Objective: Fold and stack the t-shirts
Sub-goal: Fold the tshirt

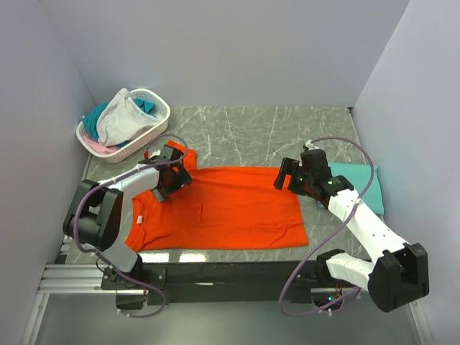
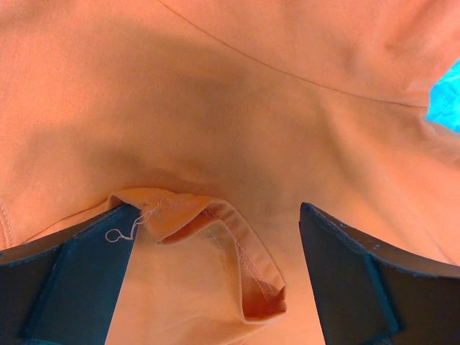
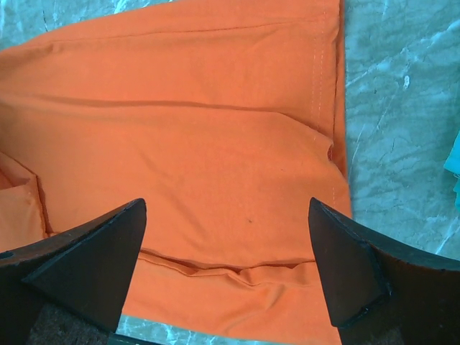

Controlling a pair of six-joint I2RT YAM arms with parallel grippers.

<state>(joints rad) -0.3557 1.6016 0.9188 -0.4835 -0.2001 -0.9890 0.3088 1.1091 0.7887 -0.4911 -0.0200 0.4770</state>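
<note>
A large bright orange t-shirt (image 1: 223, 208) lies spread flat across the middle of the table. My left gripper (image 1: 175, 175) hovers open over its upper left part. In the left wrist view orange cloth (image 2: 237, 108) fills the frame, and a folded stitched hem (image 2: 237, 251) lies between the open fingers (image 2: 72, 280) of that gripper (image 2: 215, 210). My right gripper (image 1: 287, 180) stands open over the shirt's upper right corner. In the right wrist view the gripper (image 3: 226, 208) sits above a folded edge (image 3: 237, 264) of the orange t-shirt (image 3: 201, 144). Neither gripper holds anything.
A folded teal t-shirt (image 1: 359, 183) lies at the right, beside the right arm. A white perforated basket (image 1: 162, 108) at the back left holds white (image 1: 122, 118), teal and pink garments. Grey marble table (image 1: 273, 133) shows behind the orange shirt. Walls close in on three sides.
</note>
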